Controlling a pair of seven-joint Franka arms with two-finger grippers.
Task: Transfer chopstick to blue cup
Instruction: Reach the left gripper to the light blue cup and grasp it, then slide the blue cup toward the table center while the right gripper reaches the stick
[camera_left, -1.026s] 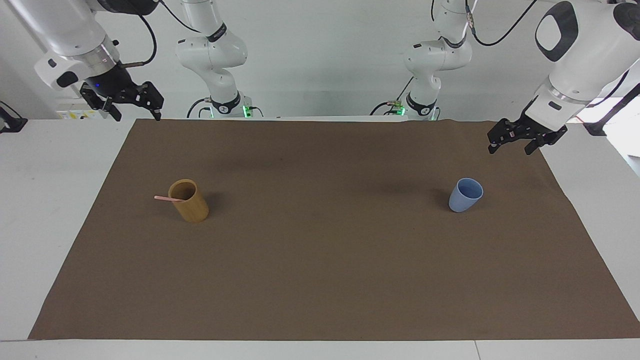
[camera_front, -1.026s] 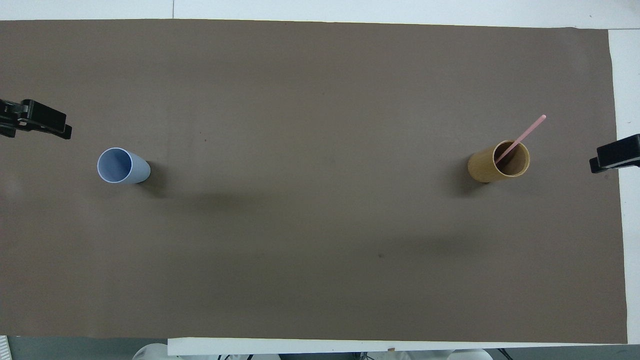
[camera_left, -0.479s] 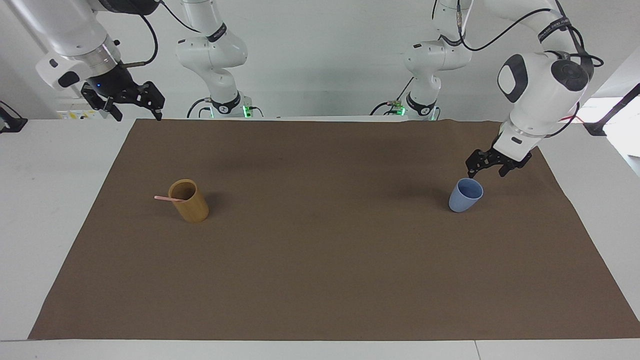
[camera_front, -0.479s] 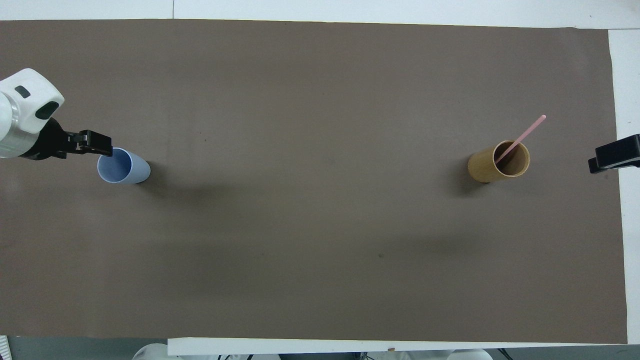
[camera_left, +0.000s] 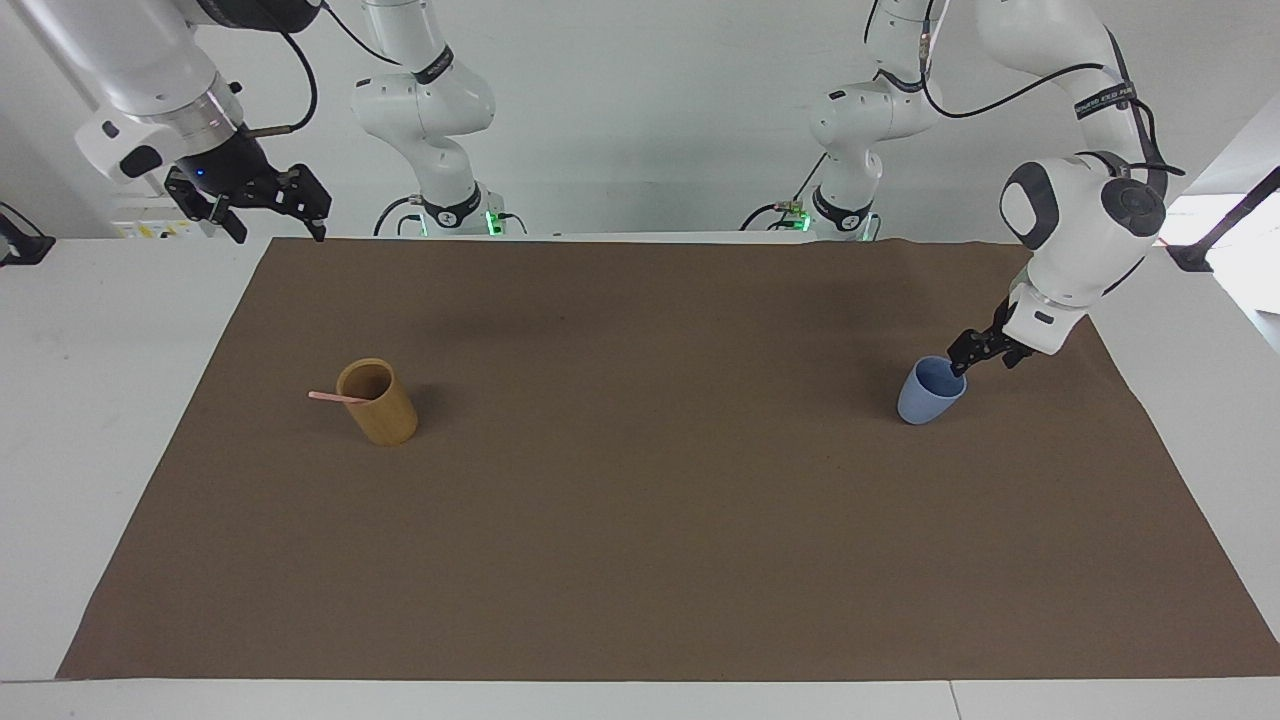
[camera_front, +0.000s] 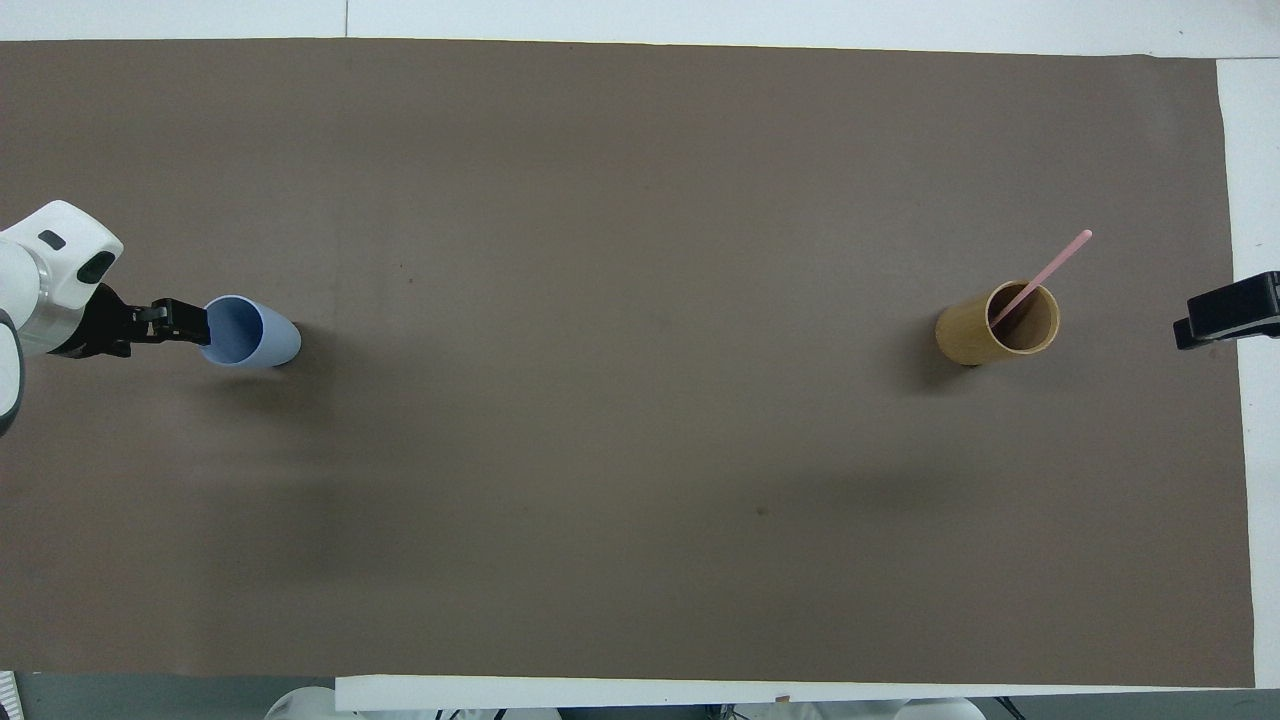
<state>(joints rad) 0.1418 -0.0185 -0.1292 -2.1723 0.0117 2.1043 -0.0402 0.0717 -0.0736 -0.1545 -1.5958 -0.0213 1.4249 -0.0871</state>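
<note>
Left tool (camera_left: 958, 364) at blue cup (camera_left: 928, 394) rim, one finger apparently inside; grip state could not be told, likely to steady cup. Chopstick (camera_left: 338, 397) leaned in tan cup (camera_left: 378, 402) toward right arm's end of counter (camera_left: 90, 420), well apart from blue cup. Right tool (camera_left: 270, 205) waited raised, open, empty. Brown mat (camera_left: 640, 520) between cups unobstructed.

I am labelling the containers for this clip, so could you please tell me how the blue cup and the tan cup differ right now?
The blue cup is short and tapers toward its base; the tan cup is taller and straight-sided. The blue cup holds nothing, while a pink chopstick leans out of the tan cup. The left gripper is at the blue cup's rim; the right gripper hangs well away from the tan cup. Both stand upright on the brown mat.
</note>
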